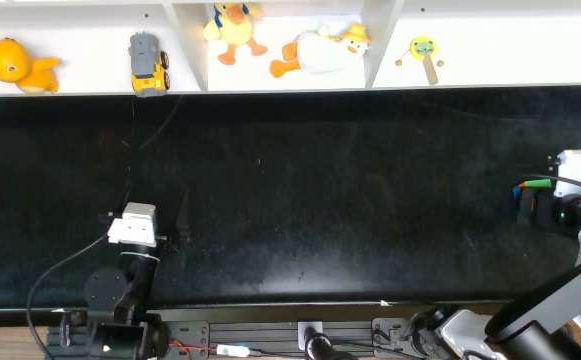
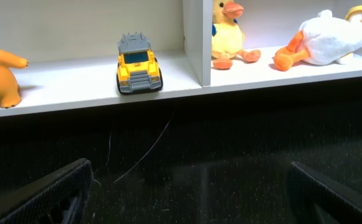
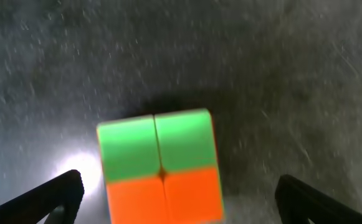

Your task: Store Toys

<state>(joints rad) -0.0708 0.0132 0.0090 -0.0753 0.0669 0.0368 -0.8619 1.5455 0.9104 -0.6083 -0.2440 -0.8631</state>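
A small puzzle cube [image 3: 161, 165] with green and orange faces lies on the black mat. My right gripper [image 3: 181, 205] hangs over it, open, one finger on either side and neither touching it. From above, the cube [image 1: 528, 188] shows at the table's far right, just off the right gripper [image 1: 550, 195]. My left gripper [image 2: 193, 199] is open and holds nothing. It is raised at the near left [image 1: 142, 212] and faces the white shelf [image 1: 290, 82]. On the shelf sit an orange dinosaur-like figure, a yellow truck [image 2: 138, 65], a yellow duck plush [image 1: 235, 30], a white duck plush [image 2: 321, 38] and a small rattle [image 1: 425, 52].
White dividers [image 1: 192, 45] split the shelf into compartments along the back edge. The black mat [image 1: 330, 190] covers the table between the shelf and the arm bases. A thin cable [image 1: 60, 265] loops near the left arm's base.
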